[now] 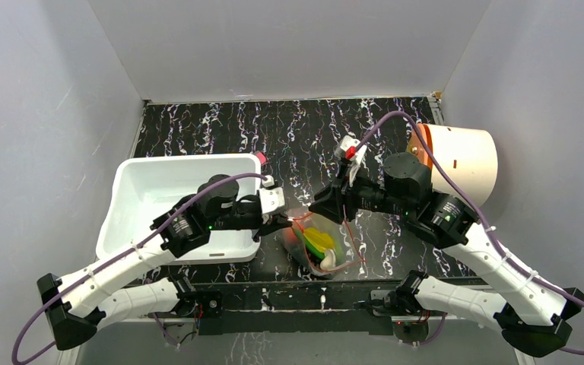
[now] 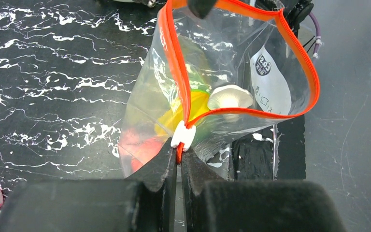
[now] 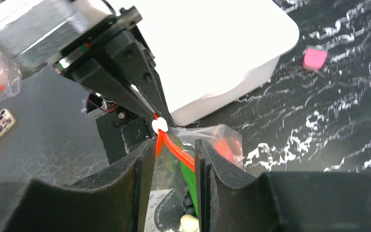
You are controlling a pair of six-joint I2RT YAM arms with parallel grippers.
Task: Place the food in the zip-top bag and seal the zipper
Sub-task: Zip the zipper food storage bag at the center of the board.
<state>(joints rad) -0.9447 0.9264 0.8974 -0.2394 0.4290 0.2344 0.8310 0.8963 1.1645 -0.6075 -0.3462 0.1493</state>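
Note:
The clear zip-top bag (image 1: 321,245) lies between the arms near the front edge, its mouth open. Inside I see the yellow piece (image 2: 186,112), the orange ball (image 2: 140,145), the beige mushroom (image 2: 230,96) and the green pod (image 3: 188,180). My left gripper (image 2: 179,154) is shut on the end of the orange-red zipper (image 2: 176,67), just behind its white tip (image 2: 183,137). My right gripper (image 3: 175,150) is open, its fingers still above the bag, short of the zipper (image 3: 178,152).
The white plastic bin (image 1: 175,198) stands at the left, beneath the left arm. The small pink block (image 1: 260,158) lies at its far right corner and also shows in the right wrist view (image 3: 314,58). A white cylinder with an orange rim (image 1: 460,160) lies at the back right.

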